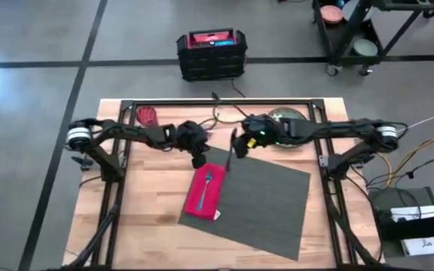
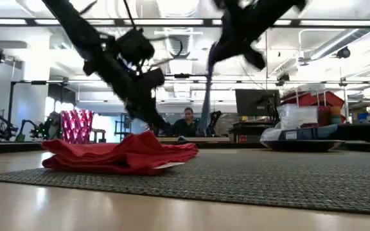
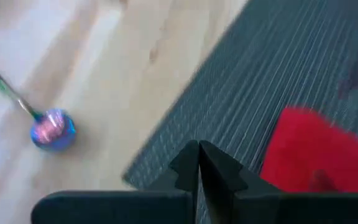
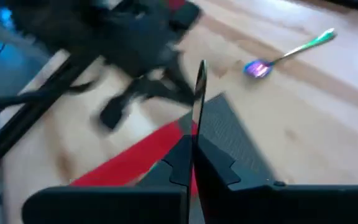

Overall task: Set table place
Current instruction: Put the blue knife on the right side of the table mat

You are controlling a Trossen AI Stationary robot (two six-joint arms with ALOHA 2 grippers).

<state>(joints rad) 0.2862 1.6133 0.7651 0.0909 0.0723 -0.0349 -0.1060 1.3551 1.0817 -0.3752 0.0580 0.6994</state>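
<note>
The placemat [image 1: 251, 203] lies flat and skewed mid-tabletop [image 1: 142, 226], a red napkin [image 1: 206, 192] on its left edge. It looks thin, floppy and light; a bare corner is best to pinch. The left gripper [image 1: 199, 160] hovers closed and empty; the right gripper [image 1: 239, 147] clamps a knife [image 4: 199, 93].

Most of the grey placemat [image 1: 266, 199] is lying bare, so there is lots of room on its right side; the red napkin [image 1: 204, 192] is taking up its left edge; both grippers are crowding the far corner; a spoon [image 4: 288, 54] is lying on the wood beyond.
</note>
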